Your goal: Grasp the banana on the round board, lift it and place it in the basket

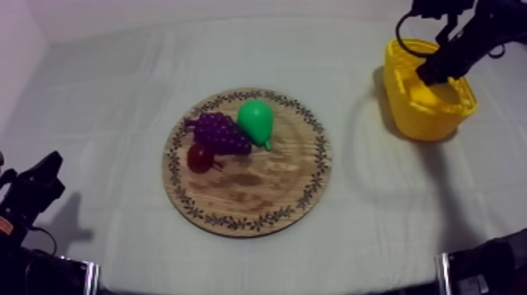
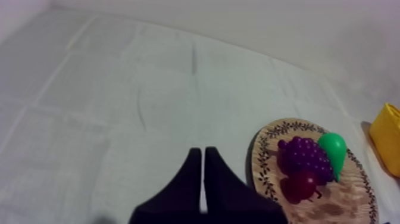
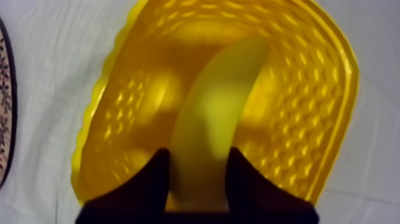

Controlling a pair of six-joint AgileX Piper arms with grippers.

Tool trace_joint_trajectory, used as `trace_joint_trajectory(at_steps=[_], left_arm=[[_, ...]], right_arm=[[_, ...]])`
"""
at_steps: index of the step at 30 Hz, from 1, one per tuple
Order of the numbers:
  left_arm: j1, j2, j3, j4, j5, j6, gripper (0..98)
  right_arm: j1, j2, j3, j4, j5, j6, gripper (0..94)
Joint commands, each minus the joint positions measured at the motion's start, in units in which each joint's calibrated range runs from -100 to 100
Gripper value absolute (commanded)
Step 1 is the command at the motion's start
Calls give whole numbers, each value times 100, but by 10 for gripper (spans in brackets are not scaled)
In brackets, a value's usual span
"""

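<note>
Sitting between the right tool point(image 3: 198, 154) fingers point(image 3: 250, 184), banana point(image 3: 214, 101) points into yellow basket point(image 3: 315, 89).

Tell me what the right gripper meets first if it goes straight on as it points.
Probably the floor of the yellow basket; the banana it holds would touch there before the right gripper itself.

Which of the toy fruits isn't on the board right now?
The banana: the right gripper holds it in the yellow basket, while the bunch of grapes, the pear and the small red fruit all lie on the wooden board.
</note>
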Motion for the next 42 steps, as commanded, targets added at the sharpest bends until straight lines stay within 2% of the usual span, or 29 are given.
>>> trace_joint_trajectory(at_steps=[1, 5, 9, 12, 15, 19, 25, 30, 42], left_arm=[[1, 0, -3, 4, 7, 0, 1], [1, 0, -3, 4, 7, -2, 1], [1, 0, -3, 4, 7, -1, 1], [1, 0, -3, 4, 7, 0, 1], [1, 0, -3, 4, 7, 0, 1], [1, 0, -3, 4, 7, 1, 1], [1, 0, -3, 4, 7, 1, 1], [1, 0, -3, 4, 7, 1, 1], [1, 0, -3, 4, 7, 1, 1]], right_arm=[[-1, 41, 14, 18, -70, -97, 335], [-10, 94, 43, 116, -273, -340, 423], [-29, 113, 42, 193, -404, -462, 431], [-33, 87, 35, 197, -492, -462, 354], [-16, -33, 104, 249, -652, -646, 136], [9, -397, 333, 392, -867, -990, 38], [1, -1367, 979, 585, -963, -1291, 10], [29, -2444, 1788, 580, -1075, -1271, 7], [11, -5508, 4456, 624, -2021, -1423, 6]])
